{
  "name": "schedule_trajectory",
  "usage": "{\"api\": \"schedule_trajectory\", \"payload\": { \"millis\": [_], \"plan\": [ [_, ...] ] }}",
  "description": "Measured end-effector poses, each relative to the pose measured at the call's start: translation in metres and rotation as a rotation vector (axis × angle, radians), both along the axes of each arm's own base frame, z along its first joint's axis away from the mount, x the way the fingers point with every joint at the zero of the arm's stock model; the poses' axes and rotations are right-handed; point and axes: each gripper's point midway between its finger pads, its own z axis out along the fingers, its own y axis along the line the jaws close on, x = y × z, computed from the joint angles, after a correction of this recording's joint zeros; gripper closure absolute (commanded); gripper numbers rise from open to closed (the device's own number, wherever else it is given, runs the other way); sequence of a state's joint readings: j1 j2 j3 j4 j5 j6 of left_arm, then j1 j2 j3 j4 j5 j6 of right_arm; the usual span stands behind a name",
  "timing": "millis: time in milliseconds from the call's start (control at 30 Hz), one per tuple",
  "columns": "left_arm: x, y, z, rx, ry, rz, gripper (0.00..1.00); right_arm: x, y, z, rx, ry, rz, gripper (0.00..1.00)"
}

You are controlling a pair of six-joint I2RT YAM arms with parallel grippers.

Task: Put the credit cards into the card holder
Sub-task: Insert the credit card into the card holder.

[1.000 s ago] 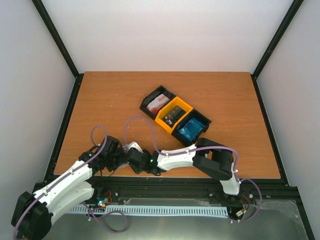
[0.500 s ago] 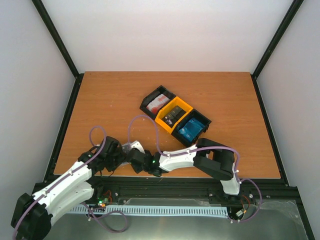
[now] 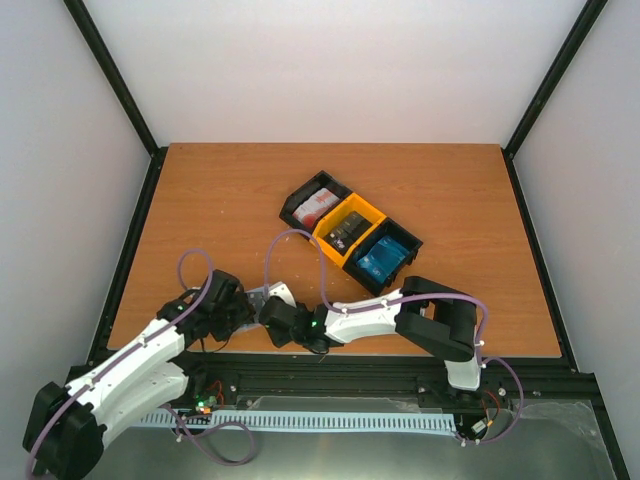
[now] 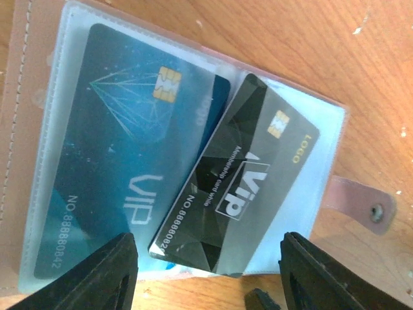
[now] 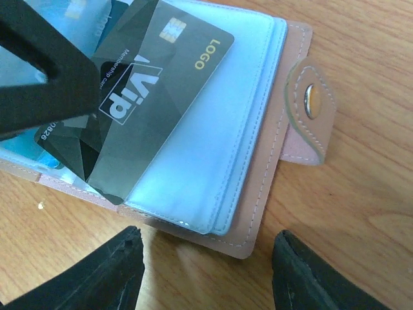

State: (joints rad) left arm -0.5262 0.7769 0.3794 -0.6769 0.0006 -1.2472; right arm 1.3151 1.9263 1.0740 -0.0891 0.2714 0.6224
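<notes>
The card holder [image 4: 26,129] lies open on the table between my two grippers, small and pale in the top view [image 3: 272,295]. A blue credit card [image 4: 122,148] sits under its clear pocket. A dark grey credit card [image 4: 251,174] lies askew across the pockets [image 5: 148,90], its lower corner sticking out past the holder's edge. My left gripper [image 4: 206,278] is open, its fingers standing either side of that corner without touching it. Open too, my right gripper [image 5: 206,274] hovers just off the holder's pink edge [image 5: 258,206] with nothing between its fingers. The snap tab [image 5: 310,110] lies unfastened.
Three small bins stand in a diagonal row mid-table: a black one with red-and-white cards [image 3: 315,205], a yellow one with dark cards [image 3: 347,232], and a black one with blue cards [image 3: 383,258]. Black frame rails edge the table. The left gripper's finger [image 5: 45,77] overlaps the holder in the right wrist view.
My left gripper's jaws have widened. The right wrist has shifted slightly rightward and its cable loop has moved with it. The bins have not moved.
</notes>
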Motion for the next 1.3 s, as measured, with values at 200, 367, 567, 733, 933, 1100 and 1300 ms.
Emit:
{"api": "schedule_trajectory", "payload": {
  "millis": [200, 367, 567, 733, 933, 1100, 1300],
  "plan": [
    [0.004, -0.002, -0.007, 0.010, 0.016, 0.000, 0.41, 0.001, -0.001, 0.000, 0.006, 0.013, -0.012, 0.50],
    [0.009, -0.009, -0.007, -0.016, -0.009, -0.024, 0.48, 0.002, 0.000, 0.000, 0.012, 0.023, -0.010, 0.55],
    [0.010, -0.017, -0.008, -0.055, -0.030, -0.067, 0.51, 0.002, 0.000, 0.000, 0.013, 0.029, -0.001, 0.60],
    [0.009, -0.024, -0.006, -0.086, -0.039, -0.095, 0.51, 0.001, 0.002, 0.000, 0.022, 0.039, 0.009, 0.60],
    [0.007, -0.021, -0.007, -0.077, -0.031, -0.085, 0.41, -0.001, 0.004, 0.000, 0.029, 0.048, 0.016, 0.57],
    [0.005, -0.010, -0.004, -0.032, -0.028, -0.052, 0.38, -0.002, 0.005, 0.001, 0.034, 0.051, 0.022, 0.51],
    [0.002, -0.002, -0.003, -0.010, -0.029, -0.026, 0.39, -0.004, 0.009, 0.001, 0.021, 0.040, 0.065, 0.41]
  ]
}}
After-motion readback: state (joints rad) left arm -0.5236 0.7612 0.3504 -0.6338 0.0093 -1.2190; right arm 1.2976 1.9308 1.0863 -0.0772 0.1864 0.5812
